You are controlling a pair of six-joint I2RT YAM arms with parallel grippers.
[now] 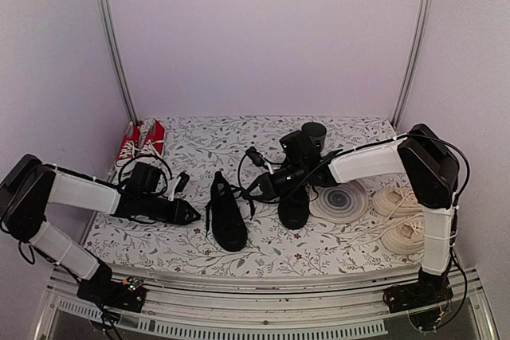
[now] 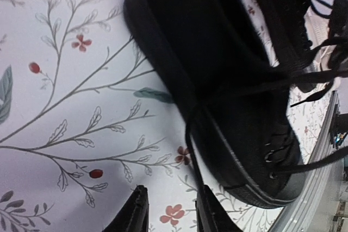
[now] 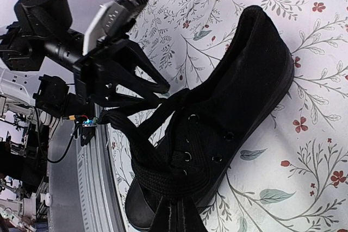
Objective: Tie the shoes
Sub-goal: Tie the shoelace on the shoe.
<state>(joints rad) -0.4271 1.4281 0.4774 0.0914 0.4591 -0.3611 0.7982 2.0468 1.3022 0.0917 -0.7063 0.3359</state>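
One black shoe [image 1: 227,216] lies on the flowered mat between my grippers, its laces loose; it also shows in the left wrist view [image 2: 217,69] and the right wrist view [image 3: 239,96]. The second black shoe [image 1: 293,209] lies to its right, under my right arm. My left gripper [image 1: 194,214] is open just left of the shoe; in its wrist view [image 2: 171,215] a thin black lace [image 2: 193,150] runs from the shoe down along the right finger [image 2: 209,213]. My right gripper [image 1: 259,189] is just right of the shoe and is shut [image 3: 182,215] on a black lace [image 3: 163,177].
Small red-and-white sneakers [image 1: 143,139] stand at the back left. Cream sneakers [image 1: 402,212] lie at the right, beside a round ringed disc [image 1: 341,201]. A dark cylinder [image 1: 315,133] stands behind the right arm. The metal rail [image 1: 263,308] runs along the front edge.
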